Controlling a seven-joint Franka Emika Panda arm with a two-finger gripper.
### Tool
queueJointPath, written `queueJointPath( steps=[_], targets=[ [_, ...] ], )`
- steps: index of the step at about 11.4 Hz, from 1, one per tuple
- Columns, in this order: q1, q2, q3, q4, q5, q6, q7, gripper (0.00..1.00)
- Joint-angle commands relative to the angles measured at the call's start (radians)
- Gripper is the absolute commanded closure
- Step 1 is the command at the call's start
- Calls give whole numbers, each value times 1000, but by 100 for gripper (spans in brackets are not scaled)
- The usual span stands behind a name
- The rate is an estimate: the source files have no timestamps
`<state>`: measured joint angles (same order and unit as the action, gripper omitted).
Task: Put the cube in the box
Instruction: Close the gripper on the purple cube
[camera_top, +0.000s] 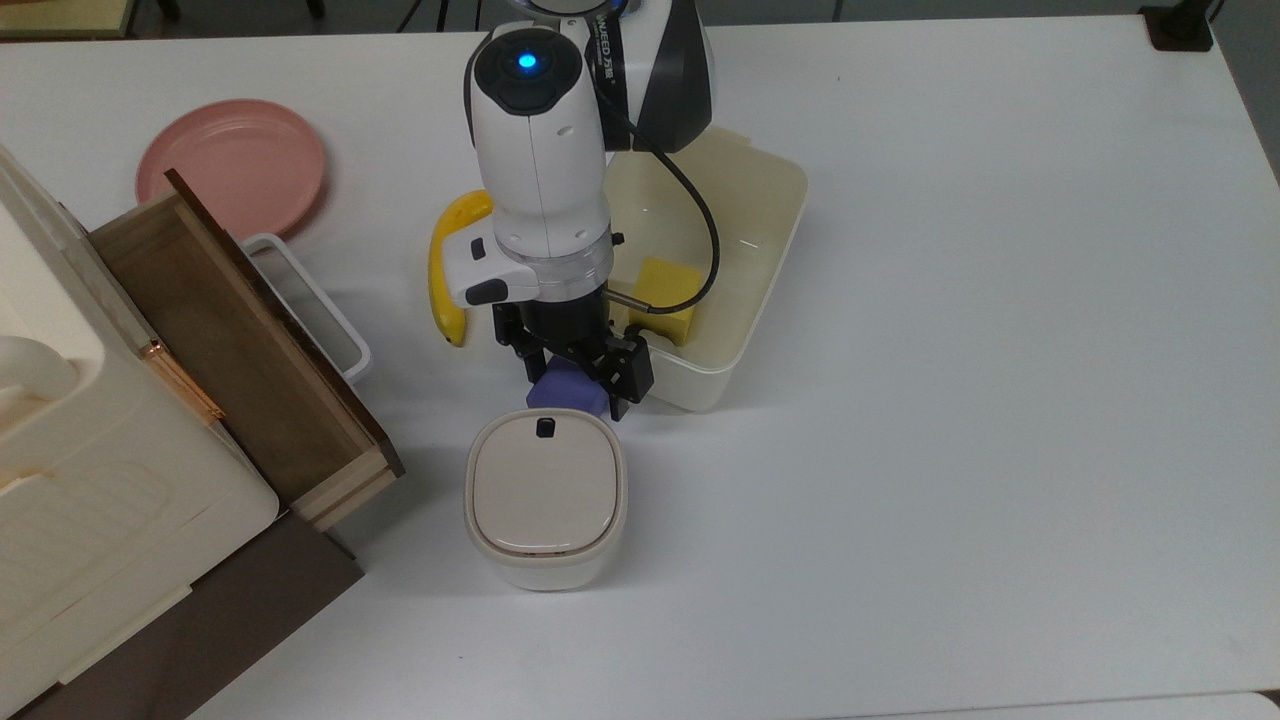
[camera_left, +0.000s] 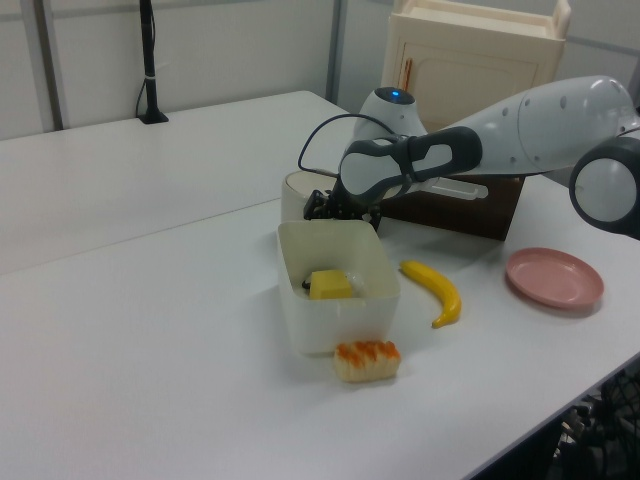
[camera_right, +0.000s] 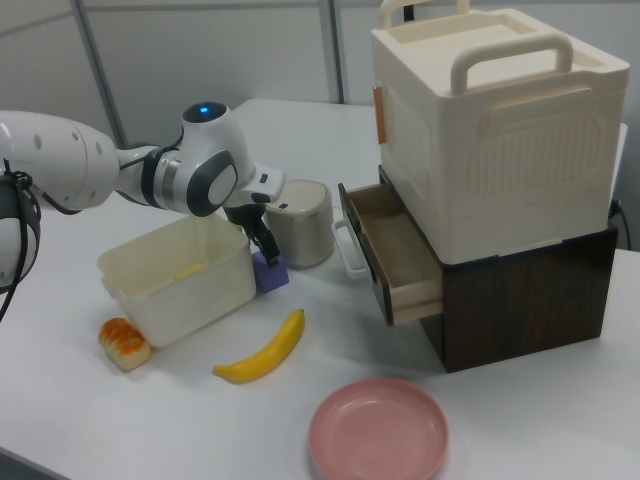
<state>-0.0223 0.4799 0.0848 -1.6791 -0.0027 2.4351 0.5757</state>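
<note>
Nearest you in the top view, the lidded white bin (camera_top: 546, 500) is standing on the table (camera_top: 950, 400). Just beyond it, the cube (camera_top: 566, 392) is sitting on the table, outside the box (camera_top: 760, 300) and just beside its near-left corner, between bin and box. Your gripper (camera_top: 570, 375) is hanging low over the cube, its black fingers (camera_top: 622, 372) straddling it, one on each side. You cannot tell whether the jaws are pressing the cube or standing slack. Farther on, the yellow cube (camera_top: 668, 296) is lying inside the box, and the banana (camera_top: 450, 270) is lying to the top view's left.
</note>
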Motion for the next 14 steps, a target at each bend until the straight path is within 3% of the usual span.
queueJointPath(
  steps=[1, 14],
  targets=[
    [5, -20, -10, -13, -23, -76, 36, 0],
    [7, 17, -8, -8, -49, -68, 36, 0]
  ],
)
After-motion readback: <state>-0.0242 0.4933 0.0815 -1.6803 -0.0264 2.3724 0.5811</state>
